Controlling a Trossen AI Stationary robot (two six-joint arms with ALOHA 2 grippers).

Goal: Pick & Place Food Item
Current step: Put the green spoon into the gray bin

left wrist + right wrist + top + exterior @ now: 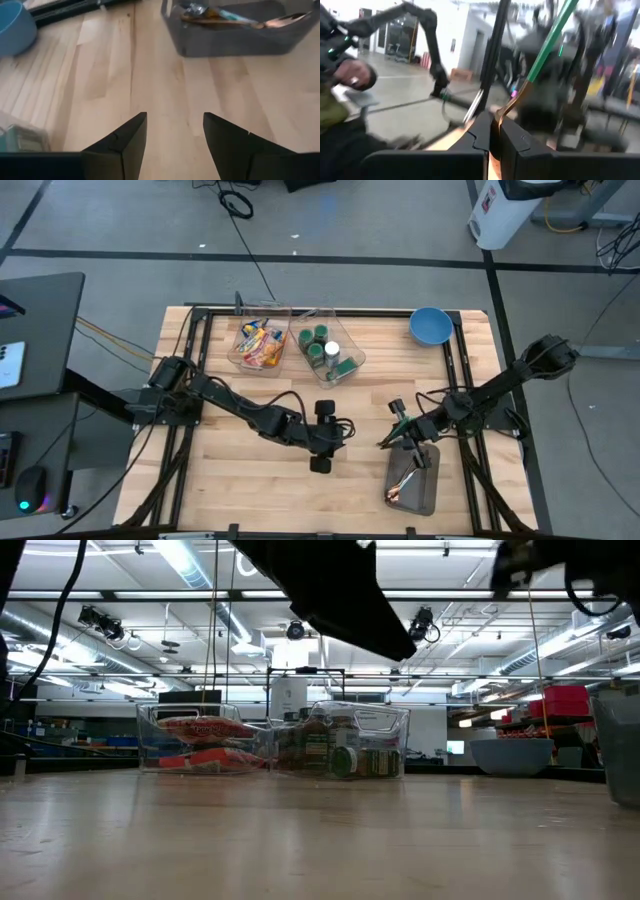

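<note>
Looking straight down, the high view shows a pale wooden desk with two dark arms reaching toward its centre. The left pincer sits at the middle of the frame, its fingers parted over bare wood and gripping nothing; the left wrist view confirms this, with the two dark fingers spread apart. The right pincer hovers at centre right, just above a grey tray at lower right, and is closed on a green-handled utensil whose copper-coloured neck runs down between its fingers. Food waits at the upper middle: a clear bin of packaged snacks and, touching it, a clear bin of green-lidded cans. A blue bowl stands at upper right. Judging the risks, the thin utensil could twist or slip in the narrow grip if swung quickly, and both arms work close together, so they might collide near the tray. The high view and the left wrist view reveal cutlery lying inside the tray; only the right wrist view shows a person's hand at the left of the frame, beyond the desk. The low view shows the bins side on but neither pincer clearly.
</note>
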